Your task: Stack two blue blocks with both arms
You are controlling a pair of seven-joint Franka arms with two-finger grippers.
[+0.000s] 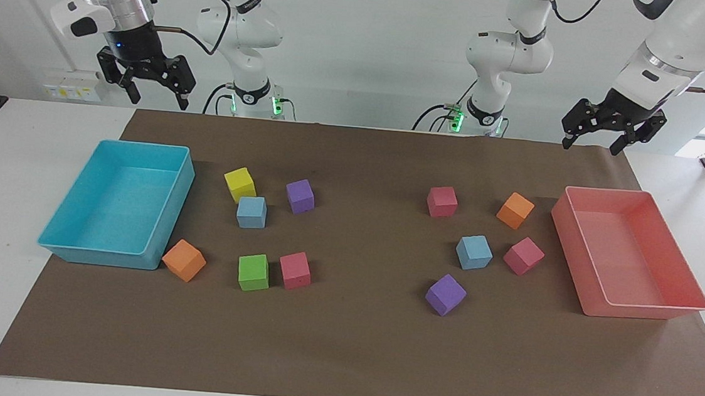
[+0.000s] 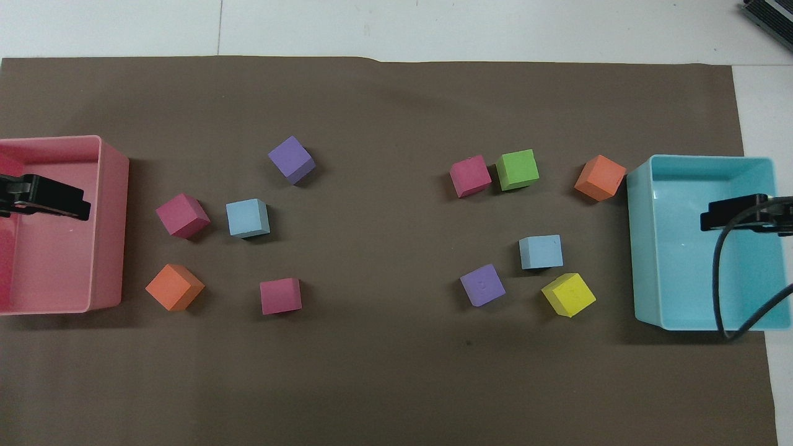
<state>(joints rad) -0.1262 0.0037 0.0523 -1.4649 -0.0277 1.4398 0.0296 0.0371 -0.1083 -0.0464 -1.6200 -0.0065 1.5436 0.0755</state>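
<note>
Nothing is stacked yet; all of the work is left. My right gripper hangs up in the air with its fingers spread wide and empty, over the turquoise tray. My left gripper hangs the same way, wide and empty, over the pink tray. On the table to my right, one blue block sits close to the yellow block; the other blue block sits to my left, beside a pink block. I can read no writing or label anywhere.
</note>
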